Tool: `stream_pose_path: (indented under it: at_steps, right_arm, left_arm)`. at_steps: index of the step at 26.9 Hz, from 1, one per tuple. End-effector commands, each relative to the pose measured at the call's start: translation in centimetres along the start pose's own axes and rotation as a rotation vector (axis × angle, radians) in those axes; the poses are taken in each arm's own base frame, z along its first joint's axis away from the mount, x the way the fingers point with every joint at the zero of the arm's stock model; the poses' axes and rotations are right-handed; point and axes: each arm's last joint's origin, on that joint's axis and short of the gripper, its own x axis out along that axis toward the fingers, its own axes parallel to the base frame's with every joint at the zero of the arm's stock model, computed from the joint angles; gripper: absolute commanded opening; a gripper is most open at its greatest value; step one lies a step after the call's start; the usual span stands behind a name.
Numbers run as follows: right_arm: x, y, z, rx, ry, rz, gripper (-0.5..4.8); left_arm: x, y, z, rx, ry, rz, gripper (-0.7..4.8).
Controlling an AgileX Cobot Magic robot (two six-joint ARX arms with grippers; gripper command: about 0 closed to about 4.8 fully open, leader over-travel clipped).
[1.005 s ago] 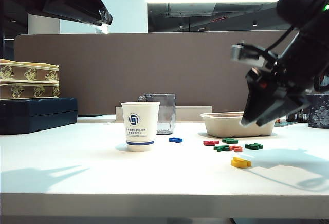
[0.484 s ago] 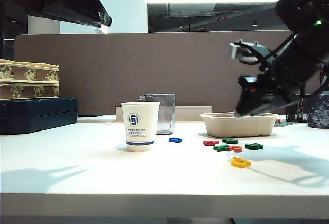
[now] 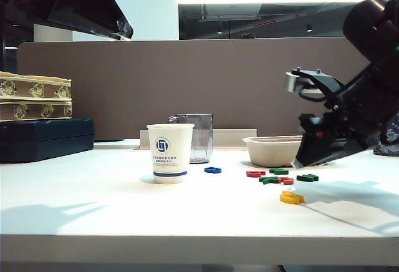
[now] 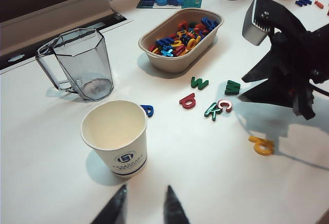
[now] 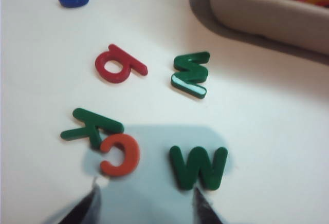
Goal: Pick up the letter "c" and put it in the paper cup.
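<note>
R end effector (image 5: 146, 201) partly open just above letter "c" (image 5: 121, 155); L end effector (image 4: 144, 208) half-open, empty.

exterior: low, table-level, facing the divider | left wrist: high, oblique (wide) | right wrist: close, downward | shared: letter "c" (image 5: 120, 155)

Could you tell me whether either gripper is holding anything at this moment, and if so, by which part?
Nothing is held. The right gripper hangs open above the letter "c"; the left gripper is empty near the paper cup.
</note>
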Motion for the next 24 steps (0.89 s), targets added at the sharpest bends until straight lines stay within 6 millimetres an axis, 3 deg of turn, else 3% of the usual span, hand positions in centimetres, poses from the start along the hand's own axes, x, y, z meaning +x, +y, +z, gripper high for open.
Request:
stream_pose_path:
  at_steps: [1, 6, 24]
  right_arm:
    - [0.0, 0.1, 0.0, -0.006, -0.027, -0.002, 2.31]
    - [0.1, 0.5, -0.2, -0.016, -0.031, -0.006, 2.54]
    - [0.3, 1.8, -0.8, -0.040, -0.008, 0.017, 2.52]
  left_arm:
    - [-0.1, 0.0, 0.3, -0.001, -0.013, 0.004, 0.88]
    - [-0.1, 0.0, 0.3, -0.001, -0.013, 0.004, 0.88]
    - [-0.1, 0.0, 0.3, -0.001, -0.013, 0.003, 0.88]
